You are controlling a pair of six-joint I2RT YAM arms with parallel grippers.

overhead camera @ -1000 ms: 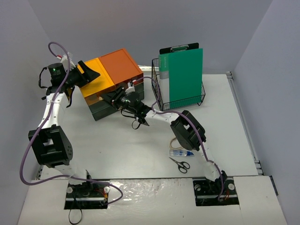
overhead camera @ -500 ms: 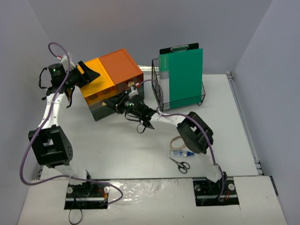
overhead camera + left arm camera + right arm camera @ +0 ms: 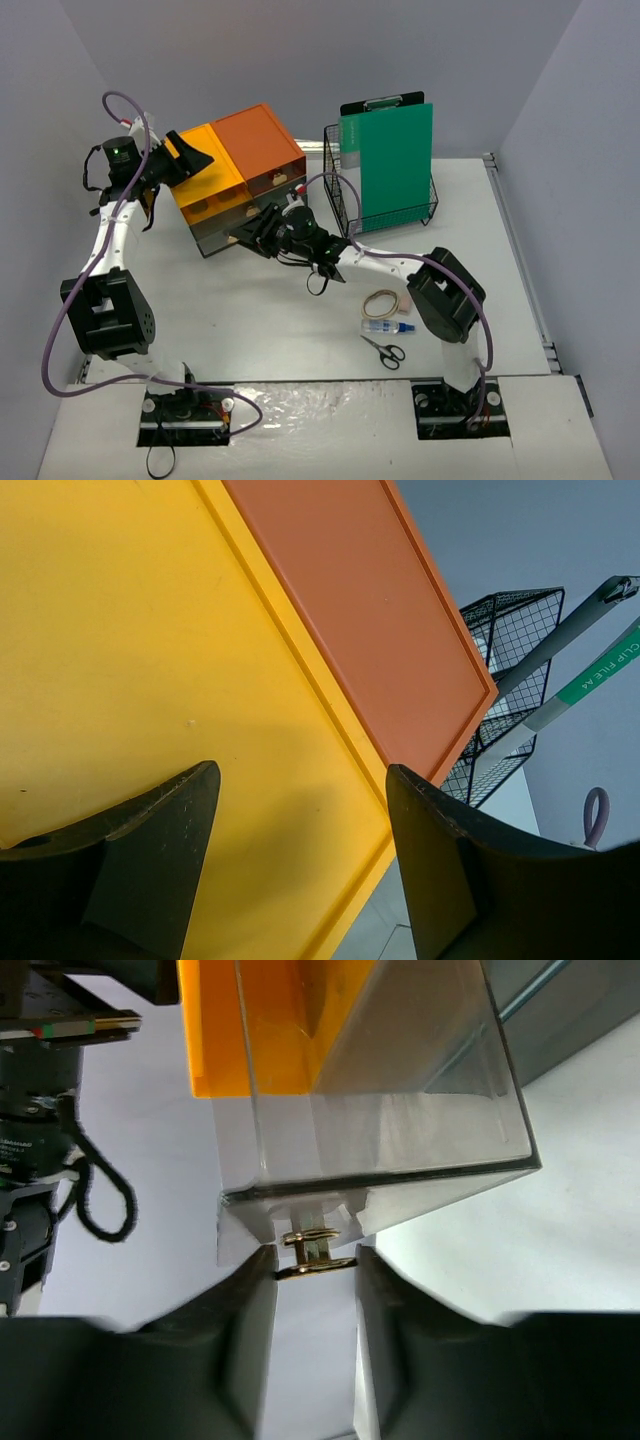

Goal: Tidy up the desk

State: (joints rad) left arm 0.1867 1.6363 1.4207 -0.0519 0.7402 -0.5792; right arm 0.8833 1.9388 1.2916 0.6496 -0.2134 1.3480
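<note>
The white desk (image 3: 250, 320) carries a dark drawer unit (image 3: 240, 150) with a yellow and orange top at the back left. My right gripper (image 3: 250, 235) is at the unit's front, shut on the small gold knob (image 3: 315, 1252) of a clear drawer (image 3: 380, 1130). The drawer sticks out from the unit. In the right wrist view the gripper (image 3: 315, 1265) pinches the knob's disc between both fingers. My left gripper (image 3: 200, 158) is open and empty over the yellow top (image 3: 120, 660), with the orange top (image 3: 350, 590) beside it. Whether it touches the top is unclear.
A black wire basket (image 3: 345, 195) holding a green clipboard (image 3: 390, 165) stands right of the unit. A rubber band ring (image 3: 382, 303), a small glue bottle (image 3: 388, 326) and scissors (image 3: 384, 350) lie on the desk's near right, beside the right arm.
My right gripper has moved toward the near side with the knob in it, and the clear drawer has come out. The right arm's elbow has swung right. The left arm has not moved.
</note>
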